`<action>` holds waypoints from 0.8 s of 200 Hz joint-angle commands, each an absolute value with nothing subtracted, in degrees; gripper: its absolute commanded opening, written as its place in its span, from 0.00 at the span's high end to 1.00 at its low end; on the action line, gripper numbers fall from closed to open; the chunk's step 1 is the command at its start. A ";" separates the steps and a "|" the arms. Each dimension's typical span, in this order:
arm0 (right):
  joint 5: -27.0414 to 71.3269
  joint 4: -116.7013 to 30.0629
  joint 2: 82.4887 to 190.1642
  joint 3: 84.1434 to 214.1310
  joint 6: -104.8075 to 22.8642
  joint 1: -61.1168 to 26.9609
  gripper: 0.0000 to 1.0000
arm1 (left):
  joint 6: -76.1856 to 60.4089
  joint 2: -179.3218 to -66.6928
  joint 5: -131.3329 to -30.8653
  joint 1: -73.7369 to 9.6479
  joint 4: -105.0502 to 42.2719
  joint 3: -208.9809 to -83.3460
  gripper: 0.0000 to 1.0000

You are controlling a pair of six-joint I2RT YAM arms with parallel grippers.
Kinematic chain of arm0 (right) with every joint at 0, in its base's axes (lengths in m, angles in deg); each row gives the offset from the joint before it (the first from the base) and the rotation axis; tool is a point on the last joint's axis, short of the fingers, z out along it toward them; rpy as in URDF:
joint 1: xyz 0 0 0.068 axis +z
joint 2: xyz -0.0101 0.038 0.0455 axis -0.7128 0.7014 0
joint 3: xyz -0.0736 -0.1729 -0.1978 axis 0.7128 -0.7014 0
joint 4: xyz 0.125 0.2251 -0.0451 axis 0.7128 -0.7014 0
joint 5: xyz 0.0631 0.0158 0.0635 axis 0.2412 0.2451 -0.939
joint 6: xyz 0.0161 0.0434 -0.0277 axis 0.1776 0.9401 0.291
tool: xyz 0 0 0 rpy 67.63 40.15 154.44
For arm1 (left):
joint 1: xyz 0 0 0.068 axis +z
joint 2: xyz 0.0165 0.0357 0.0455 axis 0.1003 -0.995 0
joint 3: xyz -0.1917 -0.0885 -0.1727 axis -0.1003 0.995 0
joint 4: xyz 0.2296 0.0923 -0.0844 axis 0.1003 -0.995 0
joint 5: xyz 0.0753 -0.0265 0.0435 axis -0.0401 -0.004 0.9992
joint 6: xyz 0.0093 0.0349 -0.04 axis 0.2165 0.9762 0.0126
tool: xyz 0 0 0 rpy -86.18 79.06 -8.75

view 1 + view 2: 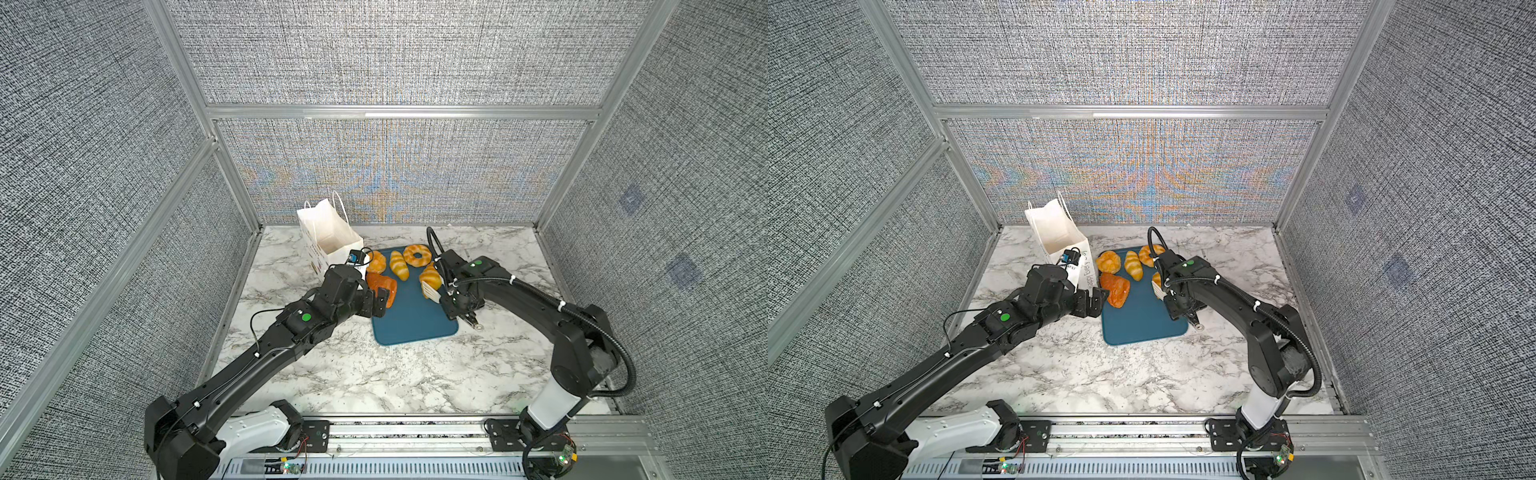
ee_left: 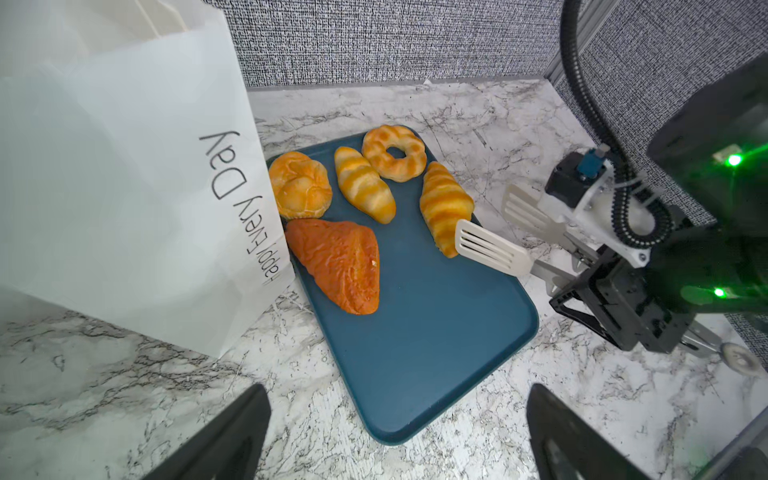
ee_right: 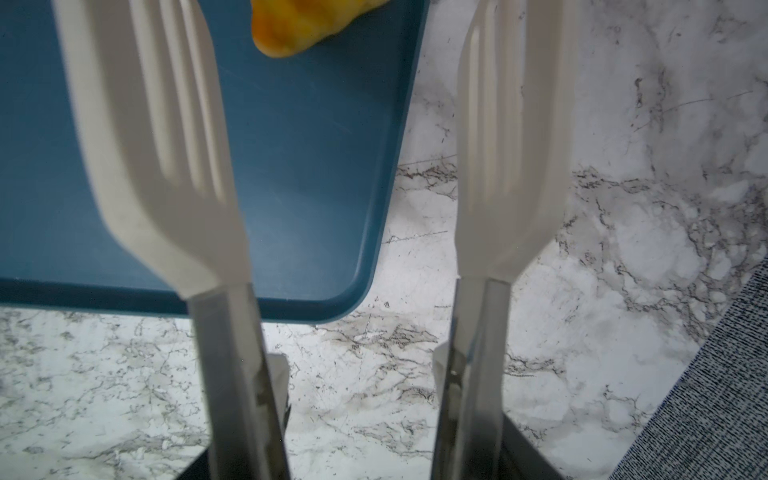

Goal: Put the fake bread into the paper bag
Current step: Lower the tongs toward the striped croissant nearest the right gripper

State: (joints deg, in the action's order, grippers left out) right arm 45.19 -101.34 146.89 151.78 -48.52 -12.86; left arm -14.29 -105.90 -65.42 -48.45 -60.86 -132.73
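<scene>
While five pieces of fake bread (image 1: 398,266) lie on the one blue tray (image 2: 415,324), namely a round roll (image 2: 300,185), ridged roll (image 2: 363,185), ring (image 2: 374,151), croissant (image 2: 444,205) and triangle (image 2: 336,266), none is lifted yet; the one paper bag (image 2: 124,187) stands just beside the tray, contents hidden; the left claw (image 2: 397,432) gapes empty; the right claw (image 1: 455,301) clamps one pair of tongs (image 2: 490,249), blades apart by the croissant.

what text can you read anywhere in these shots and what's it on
"Happy Every Day": grey lettering on the white paper bag, clear in the left wrist view.
Small coloured prints on the bag's other side, in a top view: too small to read.
Teal tray, white tongs, fake bread: no text visible.
</scene>
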 commanded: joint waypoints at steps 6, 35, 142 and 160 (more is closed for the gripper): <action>45.37 -102.01 150.04 154.57 -48.21 -13.33 0.37 | -15.11 -107.17 -64.18 -49.67 -59.23 -132.79 0.02; 46.91 -103.32 153.09 158.05 -47.94 -13.64 0.36 | -15.19 -108.64 -63.38 -51.14 -59.22 -132.80 0.02; 49.82 -105.03 158.78 163.32 -48.45 -13.64 0.35 | -13.97 -109.79 -62.15 -51.79 -60.19 -133.84 0.02; 48.75 -105.37 159.70 163.55 -49.76 -13.64 0.38 | -13.96 -109.73 -61.89 -51.81 -60.32 -133.76 0.02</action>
State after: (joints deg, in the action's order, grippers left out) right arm 49.25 -104.11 158.89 163.06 -48.52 -13.65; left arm -14.85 -109.75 -62.73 -51.73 -60.71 -133.49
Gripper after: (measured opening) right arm 0.636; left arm 0.984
